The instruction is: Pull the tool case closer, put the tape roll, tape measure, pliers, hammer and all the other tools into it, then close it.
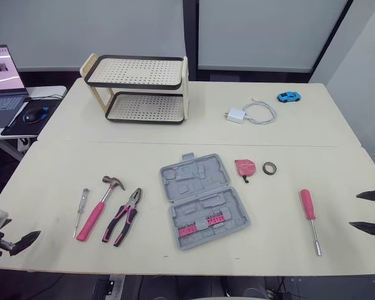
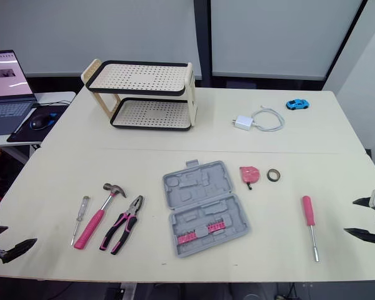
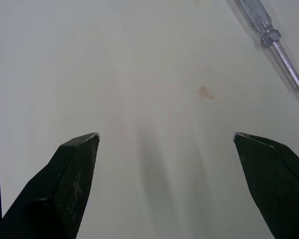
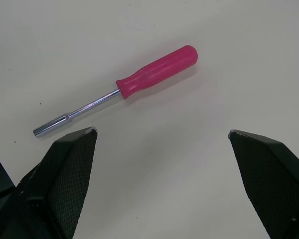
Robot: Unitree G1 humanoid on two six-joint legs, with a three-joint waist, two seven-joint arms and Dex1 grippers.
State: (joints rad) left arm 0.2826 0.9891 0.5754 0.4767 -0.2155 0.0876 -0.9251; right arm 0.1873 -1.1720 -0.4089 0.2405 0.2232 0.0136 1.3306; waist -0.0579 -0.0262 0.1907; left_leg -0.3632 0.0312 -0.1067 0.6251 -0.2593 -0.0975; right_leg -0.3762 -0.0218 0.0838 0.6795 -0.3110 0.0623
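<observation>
Count on the table [image 1: 175,134]: one tool case [image 1: 203,201], one hammer [image 1: 100,208], one pair of pliers [image 1: 124,217], two screwdrivers, one tape measure [image 1: 244,167] and one tape roll [image 1: 270,168]. Other items: one two-tier rack [image 1: 140,87], one charger with cable [image 1: 250,114] and one blue toy car [image 1: 289,97].

The tool case lies open and flat at the centre of the near half of the table, turned slightly askew. It is grey, with moulded recesses in both halves. The half nearer the robot holds a row of pink bits, too small to count.

To the case's left lie the pliers, then the hammer, then the clear-handled screwdriver [image 1: 80,211], side by side and apart from each other. To the case's right, the pink tape measure and the tape roll sit just beside one another. The pink-handled screwdriver [image 1: 310,219] lies further right, well apart from the case.

The left gripper [image 3: 165,135] hangs at the table's near left corner, fingers spread wide over bare surface, holding nothing. The head views cut it off at the frame edge. The right gripper [image 1: 369,211] stands at the near right edge, fingers likewise spread and empty, near the pink-handled screwdriver.

A laptop [image 1: 3,81] on a side desk is cut off by the frame.
</observation>
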